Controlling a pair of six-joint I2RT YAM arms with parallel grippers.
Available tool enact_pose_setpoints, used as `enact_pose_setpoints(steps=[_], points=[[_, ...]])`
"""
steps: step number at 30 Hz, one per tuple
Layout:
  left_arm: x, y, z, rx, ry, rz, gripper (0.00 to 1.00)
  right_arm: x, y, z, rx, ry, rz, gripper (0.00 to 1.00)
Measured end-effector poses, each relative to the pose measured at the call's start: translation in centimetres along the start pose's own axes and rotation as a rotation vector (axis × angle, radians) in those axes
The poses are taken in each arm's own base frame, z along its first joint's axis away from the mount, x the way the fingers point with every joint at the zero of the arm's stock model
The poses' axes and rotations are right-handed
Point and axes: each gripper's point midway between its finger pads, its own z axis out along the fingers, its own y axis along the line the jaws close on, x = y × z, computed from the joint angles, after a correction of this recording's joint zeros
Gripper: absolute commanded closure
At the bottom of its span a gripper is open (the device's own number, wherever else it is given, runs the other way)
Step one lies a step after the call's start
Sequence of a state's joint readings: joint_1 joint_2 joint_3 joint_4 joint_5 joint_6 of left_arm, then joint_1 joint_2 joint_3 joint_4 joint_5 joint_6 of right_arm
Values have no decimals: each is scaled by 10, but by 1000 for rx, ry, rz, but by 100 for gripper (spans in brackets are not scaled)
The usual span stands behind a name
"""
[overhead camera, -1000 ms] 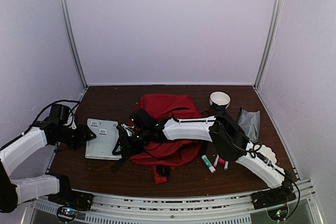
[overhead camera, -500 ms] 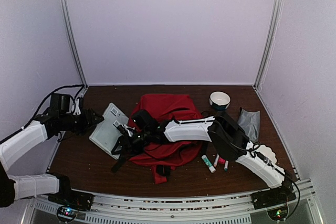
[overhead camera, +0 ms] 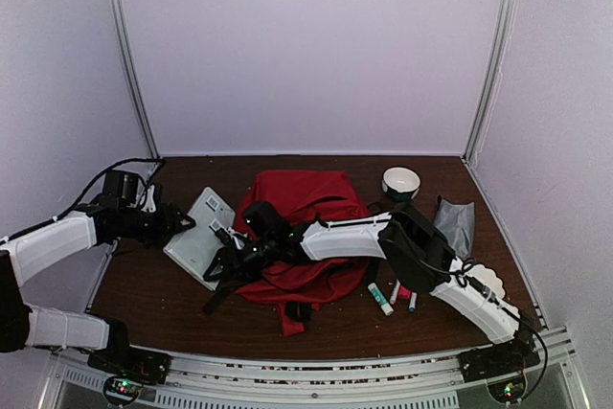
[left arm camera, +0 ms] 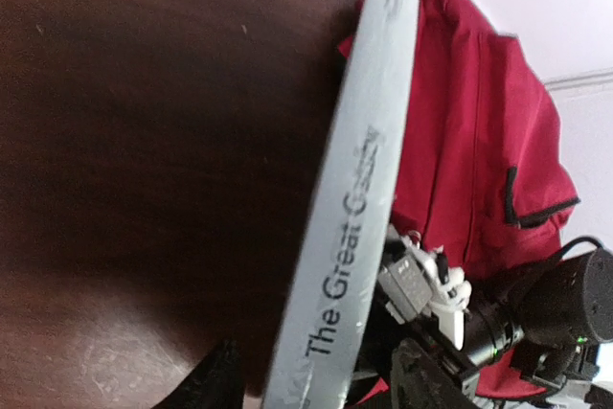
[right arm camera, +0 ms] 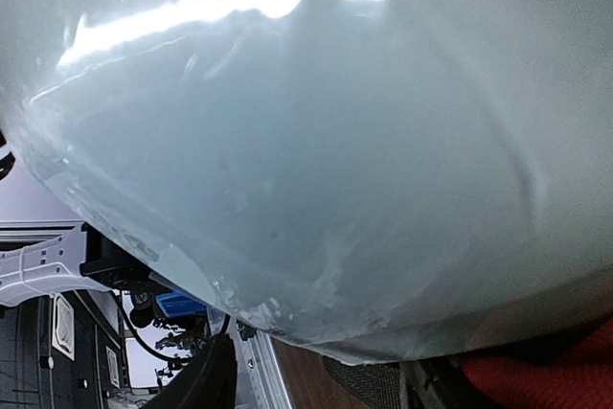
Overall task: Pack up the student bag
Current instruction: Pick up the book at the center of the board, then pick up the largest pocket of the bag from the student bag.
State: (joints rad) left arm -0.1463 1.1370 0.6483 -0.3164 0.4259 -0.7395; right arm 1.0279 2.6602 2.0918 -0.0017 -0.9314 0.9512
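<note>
Left jaws closing on book (overhead camera: 203, 229) edge; right jaws: can't tell, cover fills that view. Book lay flat a second ago, now tipped up just beside bag (overhead camera: 306, 194), on left of desk (overhead camera: 144, 296). Looks staged for insertion.

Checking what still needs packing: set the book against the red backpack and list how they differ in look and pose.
The book is pale grey, thin and stiff; the backpack is red, soft and crumpled. The book is tipped up at a slant; the backpack lies slumped on the table. The book is much the smaller. Both sit side by side, the backpack near the table's middle, the book to its left and outside it.
</note>
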Motion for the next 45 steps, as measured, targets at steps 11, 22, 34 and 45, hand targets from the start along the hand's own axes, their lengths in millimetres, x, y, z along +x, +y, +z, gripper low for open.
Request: enact_pose_setpoints(steps=[11,22,34,45], points=[[42,5,0,-10,180,3,80,1,3,0,-27,0,22,42],[40,-10,-56,-113,163,61,100,5,36,-21,-105,-1,-20,36],[-30,-103,-145,12,-93,288,100,12,169,-136,-58,-78,-434,29],[9,-129,-139,304,-22,297,100,57,188,-303,461,-199,-1086,28]])
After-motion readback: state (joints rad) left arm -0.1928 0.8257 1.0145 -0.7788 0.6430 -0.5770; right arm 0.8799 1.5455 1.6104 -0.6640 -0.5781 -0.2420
